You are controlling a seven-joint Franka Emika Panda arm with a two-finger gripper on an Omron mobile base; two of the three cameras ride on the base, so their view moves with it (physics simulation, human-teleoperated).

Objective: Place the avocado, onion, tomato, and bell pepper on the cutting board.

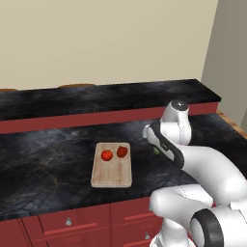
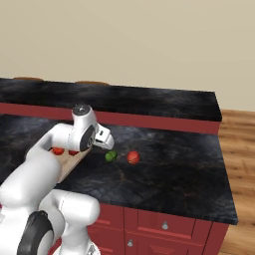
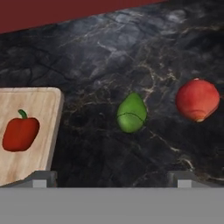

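- Keep the bare near half of the cutting board (image 1: 112, 177) in mind as the drop spot; lies close to the front edge of the desk (image 1: 48, 161), with plenty of free wood.
- Steer clear of the tomato (image 1: 106, 155) and the bell pepper (image 1: 122, 151), both already on the far half of the board, side by side and a little apart.
- Claw (image 3: 113, 180) spread wide and holding nothing, hovering over the desk just off the board's right edge, tips apart from everything.
- Go for the avocado (image 3: 131, 113) now: on the bare desk just beside the board's right edge, roughly centred between the tips in the hand view and a little ahead of them.
- Push slightly forward, then drop straight down so that the fingers straddle its widest part; judged likely to roll if nudged by one finger first, so close slowly and evenly.
- Lift well clear before swinging left, to pass over the board's rim without clipping the pepper.
- Leave the onion (image 3: 197, 99) for afterwards: on the desk to the avocado's right, near but not touching, so watch the right finger on the way down.
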